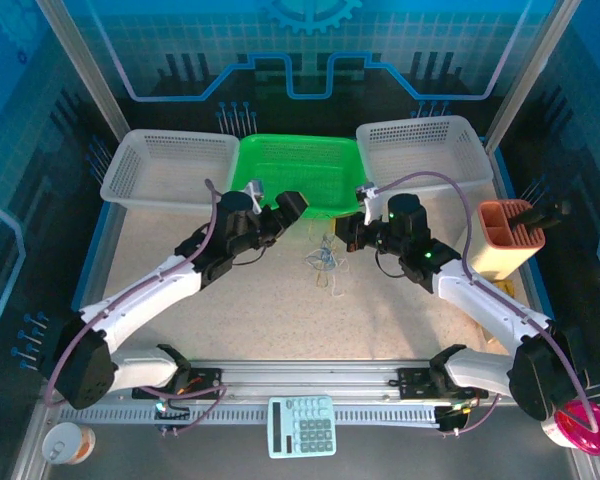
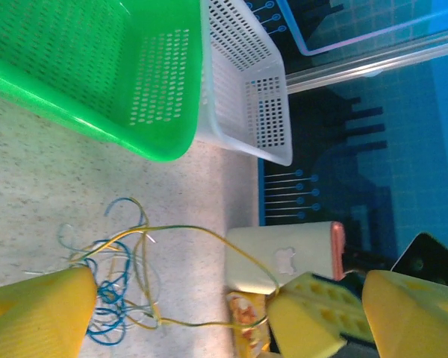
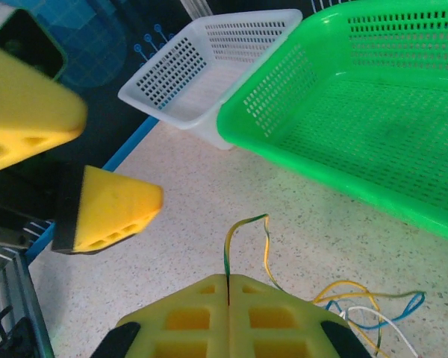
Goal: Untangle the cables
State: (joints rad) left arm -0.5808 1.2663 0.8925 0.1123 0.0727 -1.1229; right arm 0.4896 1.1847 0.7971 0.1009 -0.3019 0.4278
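Note:
The cables [image 1: 325,262] lie as a small tangle of thin blue, yellowish and whitish wires on the speckled tabletop, between the two grippers. My right gripper [image 3: 228,298] is shut on a yellow-green wire [image 3: 246,239] that loops up from its closed fingertips and runs back to the tangle [image 3: 366,313]. In the left wrist view that wire [image 2: 209,235] stretches from the tangle [image 2: 108,294] to the right gripper's fingers [image 2: 306,317]. My left gripper [image 2: 220,324] is wide open, held well above the tabletop. From above, the left gripper [image 1: 290,206] is left of the cables and the right gripper [image 1: 348,232] is right of them.
A green basket [image 1: 295,175] stands at the back centre, flanked by a white basket [image 1: 170,165] on the left and another white basket [image 1: 425,150] on the right. A beige and orange holder [image 1: 505,240] stands at the right. A calculator [image 1: 302,425] lies at the near edge.

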